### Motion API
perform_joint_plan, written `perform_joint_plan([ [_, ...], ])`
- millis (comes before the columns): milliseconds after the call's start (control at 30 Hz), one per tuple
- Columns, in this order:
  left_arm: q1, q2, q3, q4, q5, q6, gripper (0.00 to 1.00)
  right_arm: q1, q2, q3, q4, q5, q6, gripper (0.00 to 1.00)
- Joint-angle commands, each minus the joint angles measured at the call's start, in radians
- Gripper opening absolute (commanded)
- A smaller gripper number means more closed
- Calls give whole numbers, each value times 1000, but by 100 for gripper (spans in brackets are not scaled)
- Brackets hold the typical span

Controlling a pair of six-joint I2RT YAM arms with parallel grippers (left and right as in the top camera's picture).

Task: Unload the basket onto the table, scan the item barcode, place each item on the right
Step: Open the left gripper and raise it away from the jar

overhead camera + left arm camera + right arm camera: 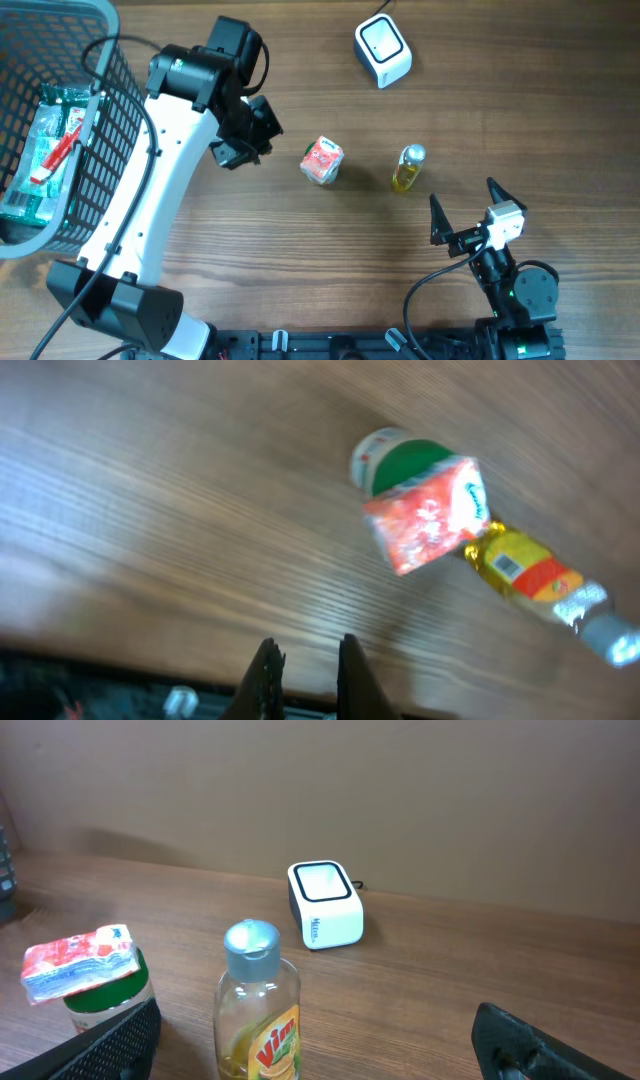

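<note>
A red packet (322, 158) lies on top of a green-lidded cup in the middle of the table. To its right stands a yellow Vim bottle (407, 168) with a grey cap. The white barcode scanner (383, 50) sits at the back. My left gripper (266, 128) hovers left of the packet, shut and holding nothing. In the left wrist view the packet (428, 515) and the bottle (530, 572), which shows a small barcode, lie ahead of the gripper (305, 660). My right gripper (463, 195) is open, just in front of the bottle (258, 1015). The scanner (324, 905) stands beyond it.
A dark wire basket (110, 120) holding several packaged goods stands at the far left, beside the left arm. The green-lidded cup (100, 1000) under the packet is off to my right gripper's left, beyond the bottle.
</note>
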Motion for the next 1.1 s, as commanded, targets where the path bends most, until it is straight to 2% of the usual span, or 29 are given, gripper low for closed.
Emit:
perform_joint_plan([
  [0,-4,-20,14,-24,6,-230,4,-4,2,-3,5,10,-5,100],
  [100,-5,-20,14,-24,107,-230,6,-4,2,-3,5,10,-5,100],
  [233,-4,-20,14,-49,232,-230,4,-4,2,-3,5,10,-5,100],
  [333,-4,-20,14,-63,269,-240,4,-4,2,-3,5,10,-5,100],
  [533,-4,-20,14,-82,87,-446,4,-4,2,-3,5,10,-5,100],
  [633,-4,-20,14,-80,-13,-447,4,-4,2,-3,5,10,-5,100],
  [667,-4,-20,14,-64,-31,-409,4,-4,2,-3,5,10,-5,100],
  [733,5,-22,21,54,-32,-167,4,-4,2,-3,5,10,-5,100],
  [767,9,-23,27,86,-32,-91,8,-4,2,-3,5,10,-5,100],
  [800,18,-24,45,133,-32,51,12,-4,2,-3,5,10,-5,100],
  [867,45,-24,117,202,-33,378,29,-4,2,-3,5,10,-5,100],
  [900,58,-24,158,213,-35,469,38,-4,2,-3,5,10,-5,100],
  [1000,106,-24,330,230,-150,589,56,-4,2,-3,5,10,-5,100],
  [1033,137,-24,423,251,-240,630,54,-4,2,-3,5,10,-5,99],
  [1067,159,-24,478,269,-284,667,46,-4,2,-3,5,10,-5,100],
])
